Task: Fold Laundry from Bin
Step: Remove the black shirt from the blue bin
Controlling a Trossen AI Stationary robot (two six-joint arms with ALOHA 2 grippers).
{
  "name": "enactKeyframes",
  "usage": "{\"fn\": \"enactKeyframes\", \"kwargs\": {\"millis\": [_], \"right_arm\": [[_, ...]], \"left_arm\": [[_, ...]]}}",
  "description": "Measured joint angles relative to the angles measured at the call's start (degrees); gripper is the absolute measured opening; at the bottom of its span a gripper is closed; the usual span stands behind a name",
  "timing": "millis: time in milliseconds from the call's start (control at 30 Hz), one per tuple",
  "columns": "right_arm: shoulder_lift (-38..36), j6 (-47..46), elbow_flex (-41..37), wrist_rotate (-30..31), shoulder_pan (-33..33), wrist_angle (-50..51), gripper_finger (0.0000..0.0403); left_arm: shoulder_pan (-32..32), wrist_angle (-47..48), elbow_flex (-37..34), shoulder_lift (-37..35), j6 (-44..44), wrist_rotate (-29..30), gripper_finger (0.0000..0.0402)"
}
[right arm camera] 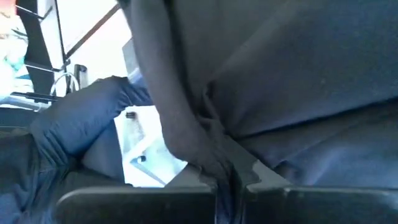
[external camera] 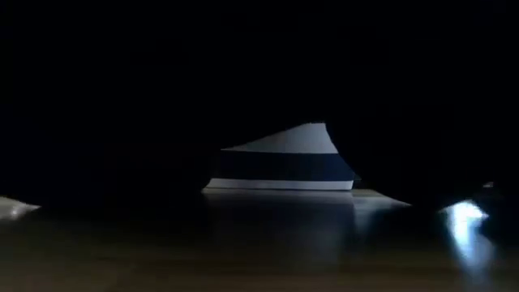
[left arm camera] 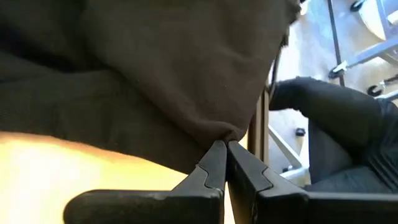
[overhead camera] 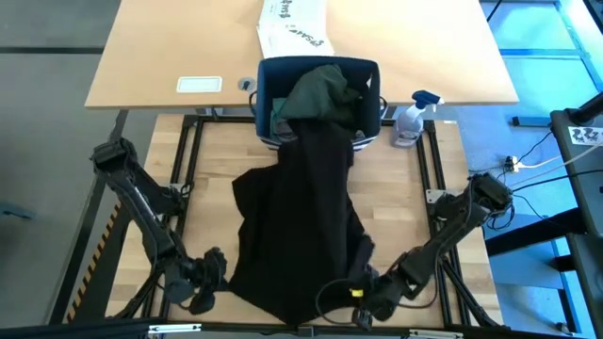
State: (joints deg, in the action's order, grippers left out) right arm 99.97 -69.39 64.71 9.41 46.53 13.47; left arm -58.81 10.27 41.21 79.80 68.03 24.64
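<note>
A black garment of the laundry lies stretched over the table, its far end still hanging over the front rim of the bin. A dark green garment is heaped in the bin. My left gripper is shut on the black garment's near left corner, and my right gripper is shut on its near right corner. Both are low, close to the table's near edge. In the low view the dark cloth hides nearly everything except a patch of the striped bin. My left gripper pinches a small bunched tip of the black garment's near left corner between its two fingertips, slanting down. The cloth spreads away from the tips with soft creases. How many layers are caught, I cannot tell. My right gripper pinches a gathered fold at the garment's near right corner between its fingertips, slanting down. The cloth is wrinkled and bunched at the hold and runs smooth beyond it.
A white printed box and a white card lie on the far desk behind the bin. A spray bottle stands right of the bin. A person's dark-clothed limb shows beyond the table's edge.
</note>
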Motion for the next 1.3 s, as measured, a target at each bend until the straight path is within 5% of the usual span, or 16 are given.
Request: {"fn": "enactKeyframes", "kwargs": {"millis": [200,333,600,1000,1300], "right_arm": [[1.4,-3.9,0.0,0.0,1.5,0.2,0.0],[1.2,-3.6,0.0,2.6,1.2,2.2,0.0004],[1.0,4.7,0.7,1.0,-3.4,4.4,0.0053],[1.0,14.6,5.1,-1.5,-7.3,6.8,0.0179],[1.0,14.7,5.1,-1.0,-7.2,7.6,0.0235]], "left_arm": [[-1.9,-0.8,1.7,1.4,0.4,1.3,0.0],[-1.7,2.7,3.3,1.1,-2.2,7.8,0.0],[1.6,6.5,6.1,1.1,-6.8,12.2,0.0006],[7.7,10.6,12.4,1.1,-22.2,9.6,0.014],[16.2,26.1,22.5,1.0,-33.6,29.3,0.0188]]}}
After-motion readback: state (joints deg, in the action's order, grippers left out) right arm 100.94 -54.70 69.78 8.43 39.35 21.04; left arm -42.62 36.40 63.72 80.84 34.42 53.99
